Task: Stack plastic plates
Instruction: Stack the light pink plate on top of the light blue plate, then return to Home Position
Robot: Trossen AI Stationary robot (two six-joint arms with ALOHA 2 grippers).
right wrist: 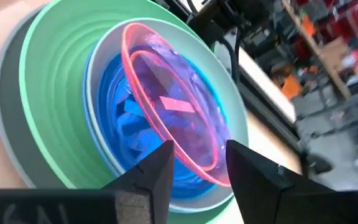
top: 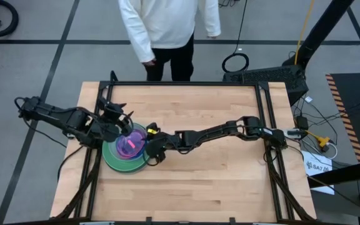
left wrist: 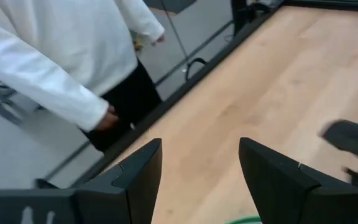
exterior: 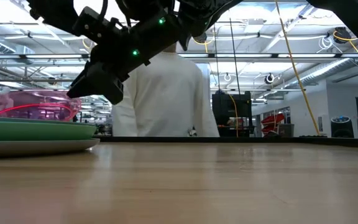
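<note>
Left gripper (top: 125,123) hovers at the stack's far-left edge, fingers parted, empty. Round plastic plates (top: 125,149) sit nested on the wooden bench (top: 217,181): grey, green, pale green, blue, translucent pink plate (right wrist: 176,127) topmost. Right gripper (right wrist: 197,163), parted, straddles the pink rim. Stacking looks nearly complete.

A large robotics lab or industrial test hall, not a home.

The wooden table (top: 199,169) has a black metal frame (top: 186,83) and stands on a grey floor with dark lines (top: 55,56), and two dark robot arms are mounted at its sides. Cables (top: 320,134) and a sheet of paper (top: 319,166) lie near the right edge, next to black-and-orange hazard stripes (top: 337,94). The low view shows a high ceiling with steel beams and pipes (exterior: 278,56), bright lamps, a yellow cable (exterior: 291,62) hanging down, and machines and red equipment (exterior: 272,123) far behind. A person in a white top (top: 167,22) stands at the far side of the table.
</note>
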